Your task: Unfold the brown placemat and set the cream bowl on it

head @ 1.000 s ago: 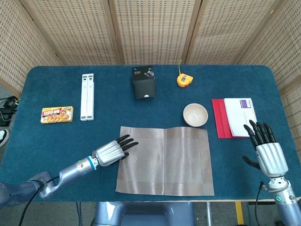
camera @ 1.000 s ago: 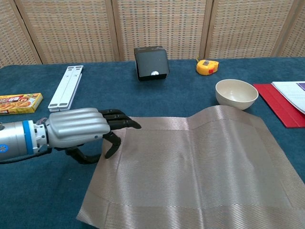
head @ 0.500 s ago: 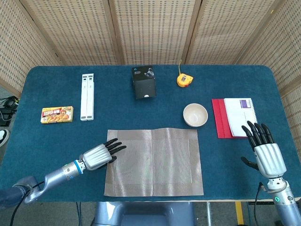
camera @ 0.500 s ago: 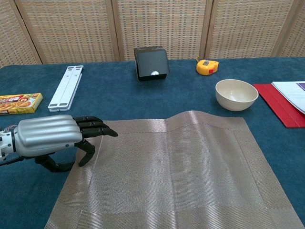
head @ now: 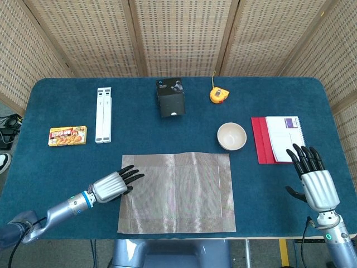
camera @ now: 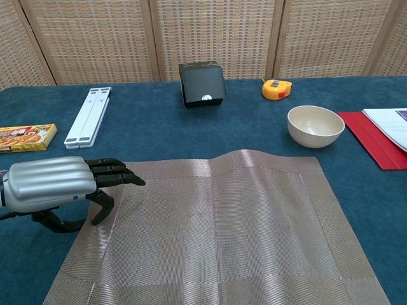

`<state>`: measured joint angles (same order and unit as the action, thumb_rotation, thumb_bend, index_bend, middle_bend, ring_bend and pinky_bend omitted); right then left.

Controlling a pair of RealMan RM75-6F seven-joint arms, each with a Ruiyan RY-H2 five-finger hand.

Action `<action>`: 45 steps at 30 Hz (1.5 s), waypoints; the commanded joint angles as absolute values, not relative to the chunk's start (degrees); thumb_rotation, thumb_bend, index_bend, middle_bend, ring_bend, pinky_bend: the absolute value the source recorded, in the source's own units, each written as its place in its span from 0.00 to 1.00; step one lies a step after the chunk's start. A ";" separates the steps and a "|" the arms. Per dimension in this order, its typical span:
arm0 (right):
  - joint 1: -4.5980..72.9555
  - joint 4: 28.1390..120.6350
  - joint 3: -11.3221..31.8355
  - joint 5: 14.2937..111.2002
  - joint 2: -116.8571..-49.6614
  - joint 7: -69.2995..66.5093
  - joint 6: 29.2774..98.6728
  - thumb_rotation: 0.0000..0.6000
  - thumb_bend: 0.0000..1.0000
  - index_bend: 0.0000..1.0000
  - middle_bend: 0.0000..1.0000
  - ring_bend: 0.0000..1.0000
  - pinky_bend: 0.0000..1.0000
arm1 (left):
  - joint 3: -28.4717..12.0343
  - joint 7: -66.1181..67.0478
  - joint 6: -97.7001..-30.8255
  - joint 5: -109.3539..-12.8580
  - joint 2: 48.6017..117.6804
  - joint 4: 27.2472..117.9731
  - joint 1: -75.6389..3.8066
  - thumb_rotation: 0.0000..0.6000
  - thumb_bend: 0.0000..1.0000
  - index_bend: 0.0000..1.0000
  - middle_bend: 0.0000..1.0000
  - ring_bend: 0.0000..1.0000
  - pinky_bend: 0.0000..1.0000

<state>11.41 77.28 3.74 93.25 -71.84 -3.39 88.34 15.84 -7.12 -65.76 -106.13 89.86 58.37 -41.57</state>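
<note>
The brown placemat [head: 178, 192] [camera: 216, 235] lies spread out flat on the blue table near the front edge, with a slight ridge down its middle. My left hand [head: 111, 186] [camera: 57, 187] pinches the mat's left edge near the far corner, fingers stretched over it and thumb curled beneath. The cream bowl [head: 231, 136] [camera: 315, 126] stands upright and empty on the table, just beyond the mat's far right corner and apart from it. Only the head view shows my right hand [head: 313, 181], which hovers at the front right with fingers spread, holding nothing.
A red folder [head: 260, 146] with a white notebook [head: 284, 131] lies right of the bowl. Along the back are a yellow tape measure [head: 217, 95], a black box [head: 170, 97] and a white folded stand [head: 103, 114]. A food packet [head: 67, 135] lies at the left.
My left hand has drawn back to the left and toward the front, and the placemat has slid with it, away from the bowl, and lies flatter. The right hand has barely moved.
</note>
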 commanded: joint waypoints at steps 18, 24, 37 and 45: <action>11.61 76.93 3.65 93.16 -72.10 -3.03 87.66 1.00 0.00 0.05 0.00 0.00 0.00 | 13.07 -11.85 -75.55 -106.43 85.17 57.62 -39.36 1.00 0.00 0.00 0.00 0.00 0.00; 11.96 76.39 3.62 92.25 -72.50 -2.41 86.03 1.00 0.00 0.05 0.00 0.00 0.00 | 7.09 -11.89 -79.56 -99.90 80.68 62.70 -37.16 1.00 0.00 0.00 0.00 0.00 0.00; 20.96 71.96 6.48 85.31 -74.92 -1.69 68.24 1.00 0.00 0.04 0.00 0.00 0.00 | -4.39 3.73 -77.23 -73.59 69.83 86.48 -28.88 1.00 0.00 0.00 0.00 0.00 0.00; 30.12 65.20 9.43 79.55 -81.20 -0.32 53.89 1.00 0.00 0.08 0.00 0.00 0.00 | -4.73 4.68 -80.52 -73.18 69.91 87.22 -24.80 1.00 0.00 0.00 0.00 0.00 0.00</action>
<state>27.13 67.93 8.13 81.85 -78.62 -1.08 57.42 -4.59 4.77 -80.27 -72.77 69.92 87.12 -24.99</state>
